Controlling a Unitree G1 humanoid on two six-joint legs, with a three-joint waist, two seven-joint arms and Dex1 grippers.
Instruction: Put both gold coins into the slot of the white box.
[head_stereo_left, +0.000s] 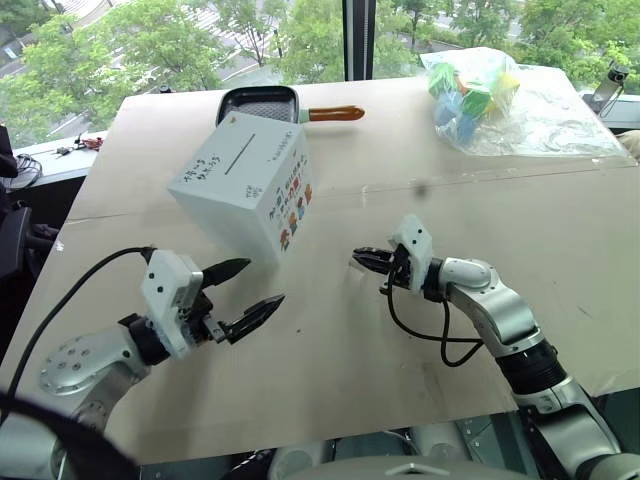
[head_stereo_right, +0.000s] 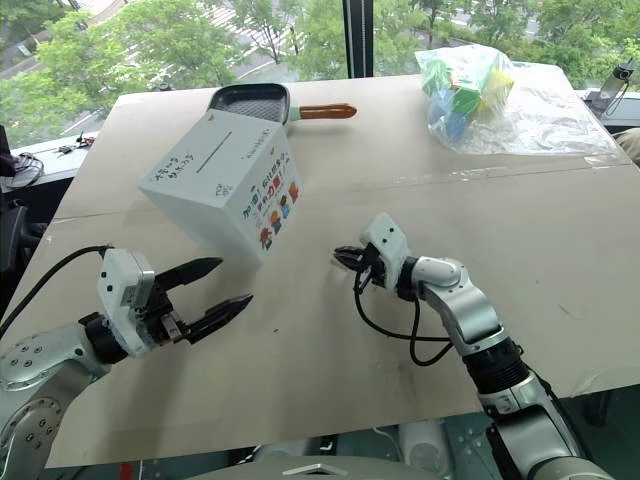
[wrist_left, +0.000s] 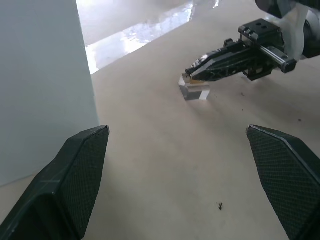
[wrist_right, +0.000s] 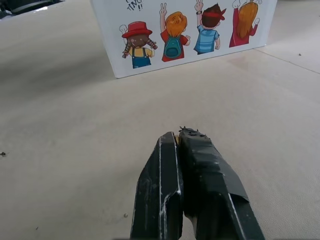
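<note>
Cardboard tabletop (head_stereo_left: 330, 380) carries the white box (head_stereo_left: 243, 180); left gripper (head_stereo_left: 248, 295) gapes beside it, right gripper (head_stereo_left: 362, 260) is clenched over a clear block (wrist_left: 195, 90).

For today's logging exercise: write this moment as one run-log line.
left fingers: open, beside white box | right fingers: shut at clear block | coin: gold glint between tips, unsure

box (head_stereo_left: 243, 180) on table (head_stereo_left: 560, 260), pan (head_stereo_left: 262, 104) behind, bag (head_stereo_left: 500, 100) far right
</note>
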